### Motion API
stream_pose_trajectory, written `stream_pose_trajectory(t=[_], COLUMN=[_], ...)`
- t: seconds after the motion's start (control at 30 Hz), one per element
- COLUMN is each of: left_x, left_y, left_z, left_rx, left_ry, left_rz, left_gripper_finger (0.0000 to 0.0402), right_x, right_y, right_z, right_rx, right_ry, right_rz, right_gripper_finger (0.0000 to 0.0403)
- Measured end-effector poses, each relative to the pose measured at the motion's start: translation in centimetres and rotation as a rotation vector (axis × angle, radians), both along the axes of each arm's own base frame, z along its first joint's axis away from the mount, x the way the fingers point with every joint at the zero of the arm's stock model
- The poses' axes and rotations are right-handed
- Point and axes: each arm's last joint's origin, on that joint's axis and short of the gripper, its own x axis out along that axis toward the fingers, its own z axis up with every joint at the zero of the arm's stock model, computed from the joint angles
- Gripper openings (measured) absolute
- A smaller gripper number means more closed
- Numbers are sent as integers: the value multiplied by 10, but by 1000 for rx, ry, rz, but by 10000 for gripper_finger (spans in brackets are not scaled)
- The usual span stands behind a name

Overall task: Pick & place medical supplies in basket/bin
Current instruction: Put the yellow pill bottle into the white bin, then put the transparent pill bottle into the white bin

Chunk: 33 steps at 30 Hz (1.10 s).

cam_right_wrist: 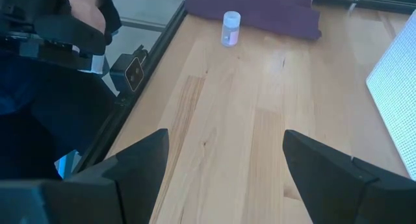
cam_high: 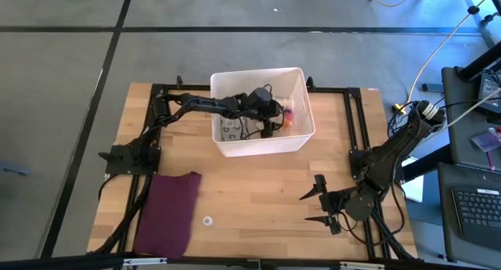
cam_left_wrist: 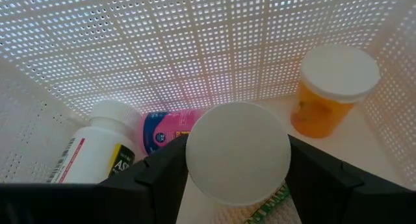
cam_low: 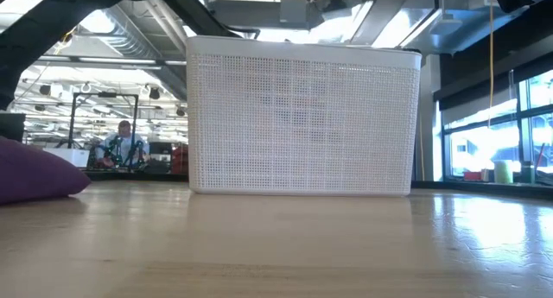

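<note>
Holding a white round-capped bottle (cam_left_wrist: 238,160), left gripper (cam_left_wrist: 238,185) sits inside the white perforated plastic basket (cam_high: 301,94); release point directly below. Right gripper (cam_right_wrist: 221,178) spread, idle over desk (cam_high: 258,192).

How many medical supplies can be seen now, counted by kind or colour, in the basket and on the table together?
White bottle: 1
Pink-labelled bottle: 1
Orange bottle: 1
Round white cap: 1
Printed packet: 1
Small clear vial: 1
Total: 6
</note>
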Motion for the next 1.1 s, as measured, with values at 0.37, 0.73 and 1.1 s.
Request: stream_pose_trajectory(t=[0.37,0.73,1.1], left_x=[-2,1,-11], left_y=[-2,-8,-12], left_z=[-4,-4,52], left_rx=[55,61,118], left_ry=[68,67,-24], left_rz=[53,46,83], left_gripper_finger=[227,284,302], right_x=[0,0,0], right_y=[0,0,0], right_z=[0,0,0], right_rx=[-2,-2,-3], right_ry=[2,2,3], right_rz=[0,0,0], right_gripper_finger=[304,304,304])
